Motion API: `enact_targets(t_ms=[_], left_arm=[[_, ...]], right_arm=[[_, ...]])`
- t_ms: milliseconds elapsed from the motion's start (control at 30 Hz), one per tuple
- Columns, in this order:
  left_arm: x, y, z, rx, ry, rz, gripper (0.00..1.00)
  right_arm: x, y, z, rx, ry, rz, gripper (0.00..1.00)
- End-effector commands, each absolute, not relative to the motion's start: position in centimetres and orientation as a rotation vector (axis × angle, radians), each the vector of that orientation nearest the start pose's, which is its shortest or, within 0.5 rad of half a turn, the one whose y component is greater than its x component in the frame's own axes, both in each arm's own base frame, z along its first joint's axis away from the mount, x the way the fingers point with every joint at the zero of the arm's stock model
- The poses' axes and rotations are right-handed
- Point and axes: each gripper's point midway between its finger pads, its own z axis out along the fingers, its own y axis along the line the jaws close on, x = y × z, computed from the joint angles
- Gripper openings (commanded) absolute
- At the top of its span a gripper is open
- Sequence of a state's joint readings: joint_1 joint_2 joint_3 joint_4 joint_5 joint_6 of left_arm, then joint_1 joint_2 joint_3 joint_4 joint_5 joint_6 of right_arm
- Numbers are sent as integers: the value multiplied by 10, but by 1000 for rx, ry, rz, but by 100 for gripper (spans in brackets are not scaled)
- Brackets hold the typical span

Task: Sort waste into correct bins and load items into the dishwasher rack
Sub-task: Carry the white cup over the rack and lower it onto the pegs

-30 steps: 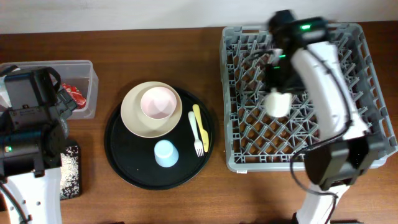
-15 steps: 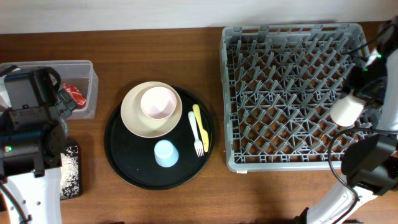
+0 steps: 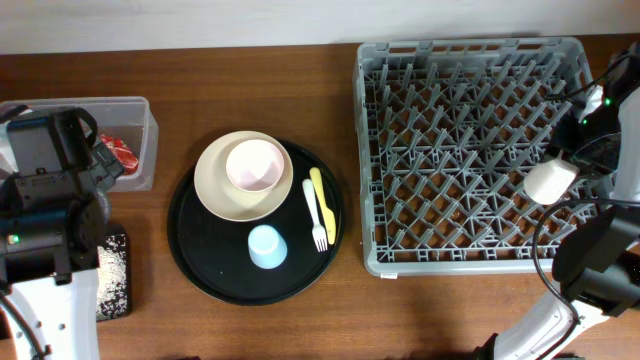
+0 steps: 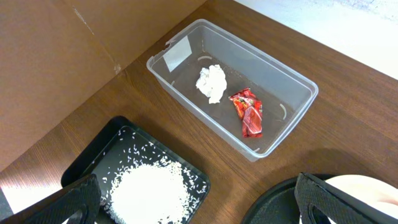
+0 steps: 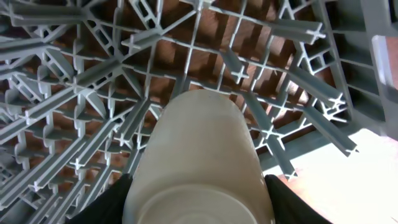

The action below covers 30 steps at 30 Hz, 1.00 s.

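**Holding white cup over right side of rack**

Gripping the white cup (image 3: 549, 182) in my right gripper (image 5: 199, 208), fingers pressed on both its sides, with its closed end facing the wrist camera. The cup sits over the dishwasher rack (image 3: 450, 130) close to the right rim, about halfway down that side. Upright pegs lie directly below it; I cannot tell whether it touches them. In the right wrist view the rack's outer wall runs along the upper right, with a pale surface past it. The rack's whole left and middle grid holds nothing.

My left gripper (image 4: 205, 208) has its jaws spread wide and holds nothing, above the near-left table edge. Below it, the clear tub (image 4: 283, 127) holds the tissue ball (image 4: 211, 82) and red wrapper (image 4: 247, 112), apart from each other. The black bin (image 4: 90, 149) just beside the tub holds the rice grains (image 4: 152, 186), piled and scattered.

Between bins and rack sits the round black tray (image 3: 200, 265). On it are the cream plate (image 3: 215, 185) with the pink bowl (image 3: 253, 165) in it, the blue cup (image 3: 266, 246) and the white fork (image 3: 322, 205). Bare wood lies between tray and rack.
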<state>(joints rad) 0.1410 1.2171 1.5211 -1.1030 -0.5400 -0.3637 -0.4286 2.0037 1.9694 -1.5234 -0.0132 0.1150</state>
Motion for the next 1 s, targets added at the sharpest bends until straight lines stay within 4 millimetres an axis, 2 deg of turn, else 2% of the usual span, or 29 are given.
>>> enact_targets(t_ms=[0, 100, 167, 400, 567, 733, 967], left_arm=[[281, 133, 339, -839, 2106, 528, 99], [281, 133, 339, -839, 2106, 528, 99], [281, 133, 339, -839, 2106, 528, 99], [281, 133, 339, -839, 2106, 528, 99], [281, 133, 339, -839, 2106, 528, 99], [281, 133, 339, -839, 2106, 528, 99], [281, 133, 339, -839, 2106, 528, 99]], right_arm=[[350, -154, 161, 805, 2998, 27, 52], [354, -155, 148, 801, 2988, 32, 52], [361, -146, 143, 726, 2984, 123, 52], [364, -147, 136, 723, 2975, 125, 51], [367, -147, 137, 719, 2965, 128, 51], [373, -136, 139, 642, 2976, 124, 51], [376, -137, 154, 612, 2958, 116, 50]])
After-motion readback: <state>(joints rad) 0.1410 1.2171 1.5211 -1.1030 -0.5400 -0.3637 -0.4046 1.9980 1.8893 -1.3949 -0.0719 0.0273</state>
